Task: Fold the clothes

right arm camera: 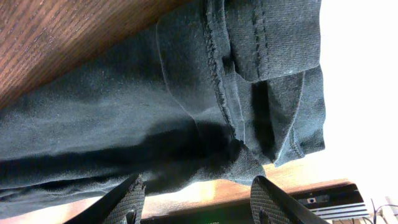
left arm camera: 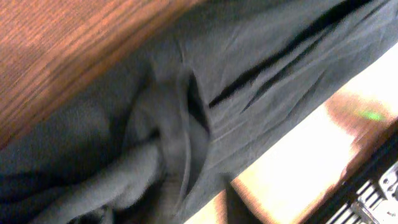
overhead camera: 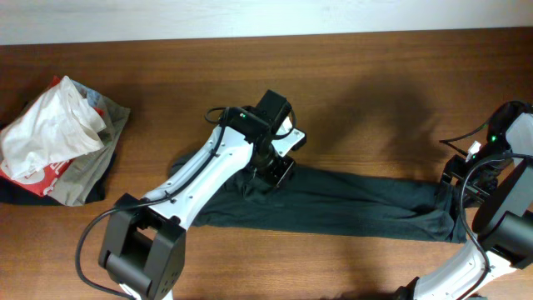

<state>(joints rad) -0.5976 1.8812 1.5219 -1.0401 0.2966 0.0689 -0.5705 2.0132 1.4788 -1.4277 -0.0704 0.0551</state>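
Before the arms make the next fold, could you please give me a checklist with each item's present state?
1. Trousers stretched lengthwise on the table: ok.
2. Right gripper open at the trousers' end: ok.
3. Left gripper holding cloth: cannot tell, its fingers are hidden.
4. Cloth flat under the left gripper: not ok, it is bunched.
5. Pile of clothes apart from the trousers: ok.

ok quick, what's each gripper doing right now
Left gripper: down on the trousers, open or closed cannot be told.
Right gripper: open, holding nothing, above the trousers.
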